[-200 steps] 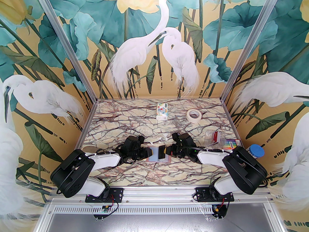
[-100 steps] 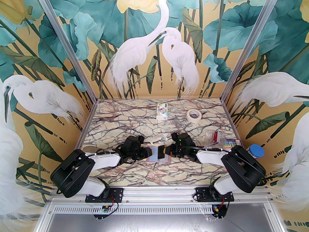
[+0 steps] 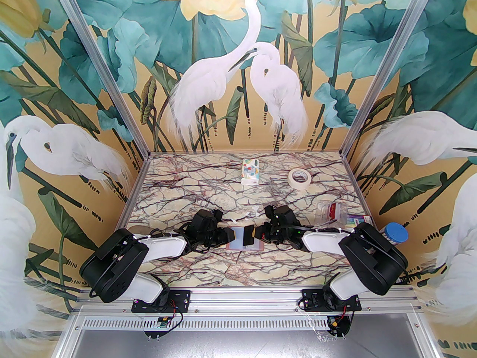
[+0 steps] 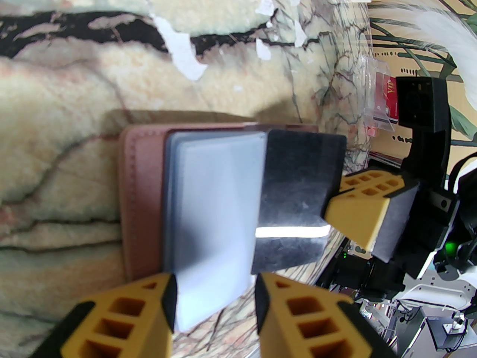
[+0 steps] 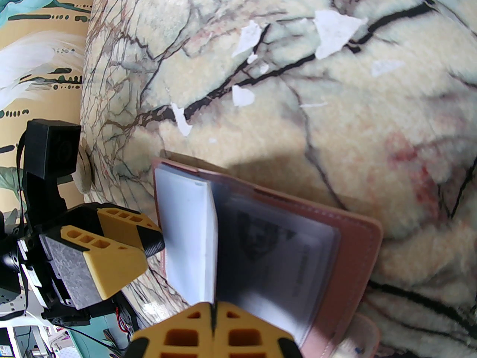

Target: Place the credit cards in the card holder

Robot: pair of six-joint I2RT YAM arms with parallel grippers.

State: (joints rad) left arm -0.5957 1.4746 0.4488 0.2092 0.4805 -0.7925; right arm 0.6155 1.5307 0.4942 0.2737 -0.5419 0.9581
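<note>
Card holder (image 3: 257, 246): open, flat on table (image 3: 186, 185), lower centre of top view.
L gripper (image 4: 214, 293): jaws open, by its sleeves (image 4: 212, 207).
R gripper (image 5: 214, 313): closed on dark card (image 4: 298, 185), card touching sleeve edge.
Risk: card misses slot and buckles; sleeves slip out and the holder shifts.

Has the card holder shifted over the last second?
No. The card holder sits in the same spot against the table's veins.
</note>
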